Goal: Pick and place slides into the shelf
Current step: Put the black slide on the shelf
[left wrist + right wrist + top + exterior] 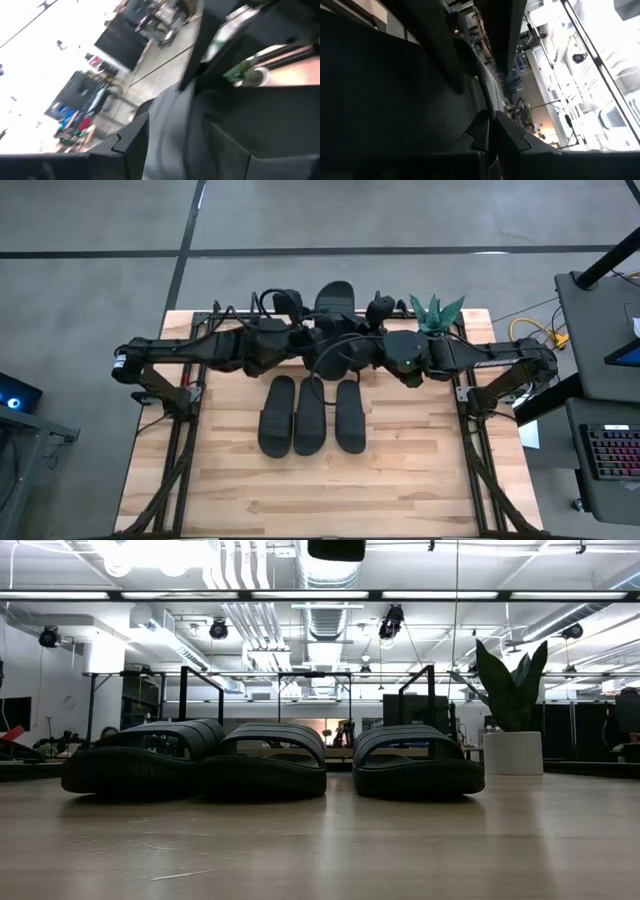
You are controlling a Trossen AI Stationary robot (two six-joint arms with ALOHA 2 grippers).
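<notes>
Three black slides [310,415] lie side by side on their soles at the table's middle; the low view shows them in a row [265,765]. A fourth slide [335,302] is held up over the far part of the table, between my left gripper [322,340] and my right gripper [352,350], which meet there. The shelf stands behind the row: its black wire end frame [415,690] and a strip of its wooden board [340,752] show in the low view. In the high view the arms hide most of it. My left gripper has the raised slide's dark body [175,125] between its two fingers [125,145], coming level from the table's left; blur hides which part that is. My right gripper is shut on a thin edge [487,107] of the same slide, beside its textured face [395,90], coming level from the table's right. The slide is clear of the table.
A green plant in a white pot [510,680] stands at the far right corner [437,315]. The near half of the wooden table [330,490] is bare board. Black arm mounts [175,395] run along both sides.
</notes>
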